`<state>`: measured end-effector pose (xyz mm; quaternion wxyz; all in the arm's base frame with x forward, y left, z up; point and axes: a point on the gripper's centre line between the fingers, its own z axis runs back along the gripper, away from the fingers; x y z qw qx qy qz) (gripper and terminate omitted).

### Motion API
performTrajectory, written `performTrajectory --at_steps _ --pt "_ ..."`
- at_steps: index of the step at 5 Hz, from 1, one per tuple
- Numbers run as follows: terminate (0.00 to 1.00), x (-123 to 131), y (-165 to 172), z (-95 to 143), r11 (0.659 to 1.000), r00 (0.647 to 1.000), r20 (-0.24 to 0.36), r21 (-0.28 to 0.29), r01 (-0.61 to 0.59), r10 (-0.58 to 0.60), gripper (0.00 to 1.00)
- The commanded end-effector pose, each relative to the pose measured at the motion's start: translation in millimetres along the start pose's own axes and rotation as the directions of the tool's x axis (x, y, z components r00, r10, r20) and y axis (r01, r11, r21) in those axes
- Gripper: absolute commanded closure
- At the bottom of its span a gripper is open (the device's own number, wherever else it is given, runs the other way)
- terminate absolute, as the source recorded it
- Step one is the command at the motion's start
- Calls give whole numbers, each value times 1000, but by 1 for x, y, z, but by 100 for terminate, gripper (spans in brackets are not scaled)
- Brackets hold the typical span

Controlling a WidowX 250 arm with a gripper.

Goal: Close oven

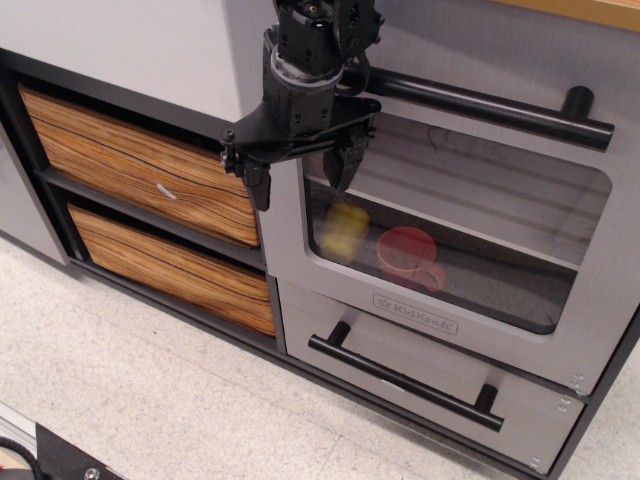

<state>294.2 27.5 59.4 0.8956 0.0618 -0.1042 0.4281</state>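
The oven [600,290] has a large silver-grey door with a clear rounded window [470,230] and a long black bar handle [480,100]. The door stands upright, flat against the cabinet front. Behind the window I see a yellow pepper [345,228] and a red cup [408,258] on the floor of the oven. My black gripper [298,170] is open and empty. It hangs at the door's upper left corner, one finger [338,165] in front of the window and the other finger [255,182] left of the door edge.
A smaller grey drawer [400,400] with a shorter black handle [400,378] sits under the oven. Two wood-grain drawers [130,160] [170,268] are stacked to the left. A speckled pale floor [150,400] lies below. A black base edge shows at the bottom left.
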Motion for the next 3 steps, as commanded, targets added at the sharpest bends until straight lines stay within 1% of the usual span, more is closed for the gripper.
performTrajectory --at_steps 1,2,3 --pt "0 17 -7 24 999 999 36 -54 -1 2 0" --pt "0 17 -7 24 999 999 36 -54 -1 2 0" --pt "100 17 -7 24 999 999 36 -54 -1 2 0"
